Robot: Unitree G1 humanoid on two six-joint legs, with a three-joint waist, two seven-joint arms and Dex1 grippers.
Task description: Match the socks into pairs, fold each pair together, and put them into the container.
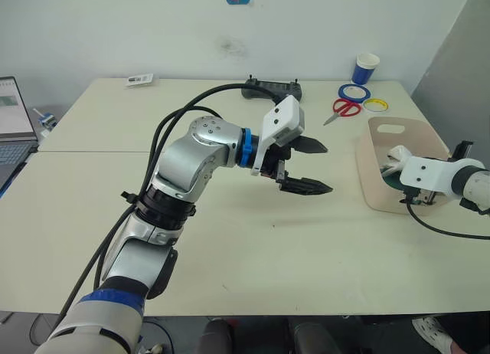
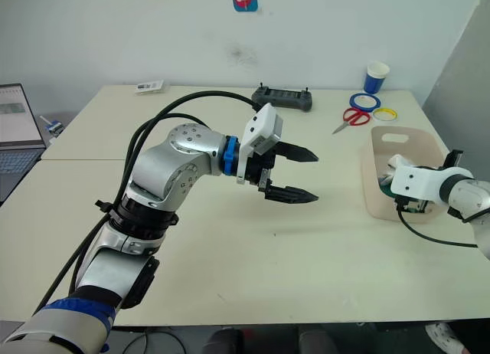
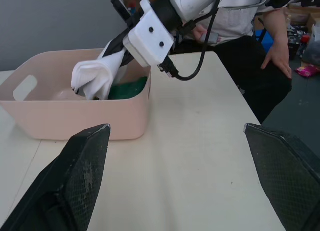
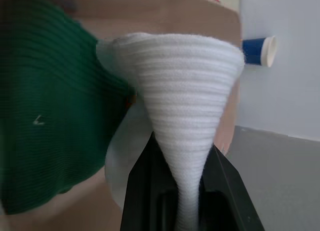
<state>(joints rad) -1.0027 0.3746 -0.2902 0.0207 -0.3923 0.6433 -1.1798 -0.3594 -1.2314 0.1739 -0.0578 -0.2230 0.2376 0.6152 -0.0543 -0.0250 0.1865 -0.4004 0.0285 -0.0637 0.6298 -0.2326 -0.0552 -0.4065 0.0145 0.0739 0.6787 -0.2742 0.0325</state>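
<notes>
White ribbed fabric of the white socks (image 4: 187, 106) sits nearest the lens in the right wrist view, pinched between the right gripper's (image 3: 120, 58) two black fingers (image 4: 145, 186), which are clamped on it. Just beyond those fingertips, a dark green sock (image 4: 50, 101) lies on the floor of the pale pink container (image 1: 379, 185). From the head views, the right gripper reaches over the container's right rim, with the white bundle hanging from it inside the tub above the green fabric.

Well to the left of that pincer, the left gripper (image 1: 305, 167) hovers over bare table (image 1: 230, 254) with its two black fingers (image 1: 306, 187) spread wide apart and nothing between them. Beyond its fingertips stands the container, and a person's hand (image 3: 278, 47) rests on their thigh beside the table.

Past the container, at the table's far edge, lie red scissors (image 1: 344, 108), two tape rolls (image 1: 364, 98) and a blue-and-white paper cup (image 1: 366, 67), with a black controller (image 1: 272, 88) farther along.
</notes>
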